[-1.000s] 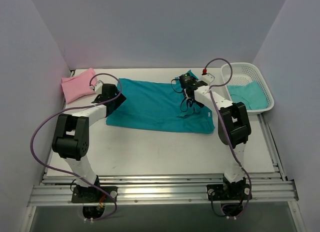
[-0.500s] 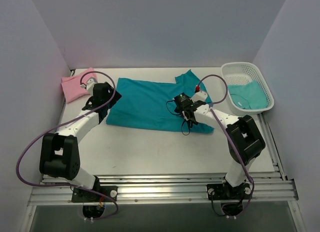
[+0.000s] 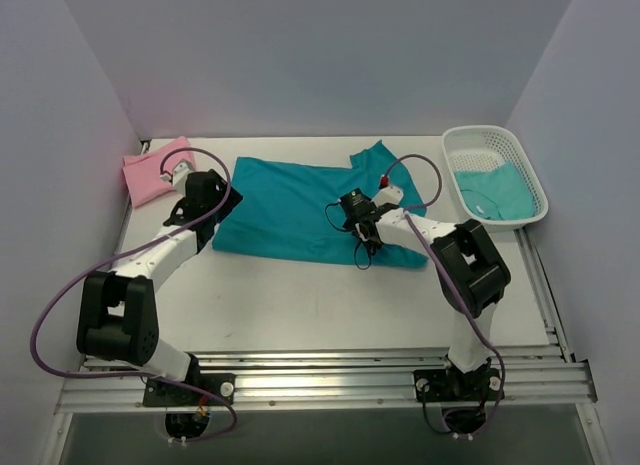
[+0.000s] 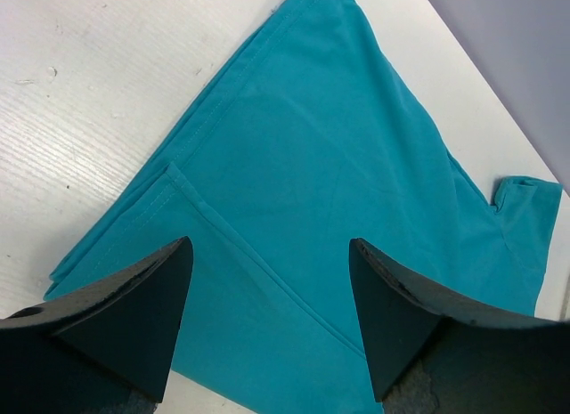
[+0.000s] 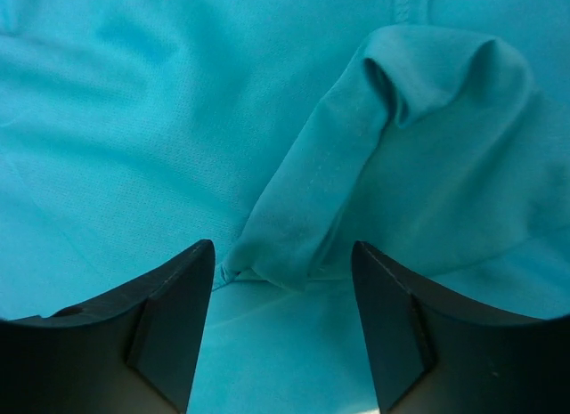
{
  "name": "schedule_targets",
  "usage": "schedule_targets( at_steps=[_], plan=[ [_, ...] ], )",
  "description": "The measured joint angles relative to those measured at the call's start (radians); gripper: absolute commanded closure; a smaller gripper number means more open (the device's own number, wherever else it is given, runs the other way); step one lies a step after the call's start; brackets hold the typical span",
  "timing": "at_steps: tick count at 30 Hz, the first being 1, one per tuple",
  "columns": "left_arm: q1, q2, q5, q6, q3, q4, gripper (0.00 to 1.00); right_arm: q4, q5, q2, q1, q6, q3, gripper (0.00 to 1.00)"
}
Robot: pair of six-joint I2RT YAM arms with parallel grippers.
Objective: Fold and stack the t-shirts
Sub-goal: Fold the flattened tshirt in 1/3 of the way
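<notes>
Far left, the pink t-shirt point(image 3: 155, 170) sits folded. My left gripper point(image 4: 272, 320) hangs wide open and empty over the hemmed corner of the spread teal t-shirt point(image 3: 285, 210); my right gripper point(image 5: 283, 325), also open and empty, straddles a soft raised ridge point(image 5: 356, 165). I judge a pinch there could catch only 1 layer and drag the limp cotton askew. Another teal shirt point(image 3: 495, 190) lies in the mesh basket point(image 3: 485, 135)

The left arm point(image 3: 160, 247) bends at the elbow, its forearm reaching forward and inward; the right arm point(image 3: 468, 260) folds sharply at the elbow, its forearm swung inward toward the middle. The left gripper point(image 4: 270, 249) points at a slant with jaws spread wide, empty – the right gripper point(image 5: 281, 247) gapes the same way, low and downward
</notes>
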Motion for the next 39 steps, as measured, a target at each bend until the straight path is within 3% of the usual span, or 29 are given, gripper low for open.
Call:
schedule_targets(
  at_steps=[4, 6, 20, 39],
  plan=[
    [0.0, 0.0, 0.0, 0.001, 0.0, 0.005, 0.21, 0.013, -0.015, 0.044, -0.006, -0.006, 0.02, 0.58],
    [0.0, 0.0, 0.0, 0.002, -0.001, 0.007, 0.21, 0.014, -0.022, 0.056, -0.01, -0.01, 0.029, 0.59],
    [0.0, 0.002, 0.0, 0.009, -0.001, 0.021, 0.21, 0.013, -0.025, 0.062, -0.019, -0.04, 0.108, 0.63],
    [0.016, 0.004, 0.0, 0.022, -0.004, 0.023, 0.21, 0.061, -0.043, 0.288, -0.109, -0.109, 0.337, 0.62]
  ],
)
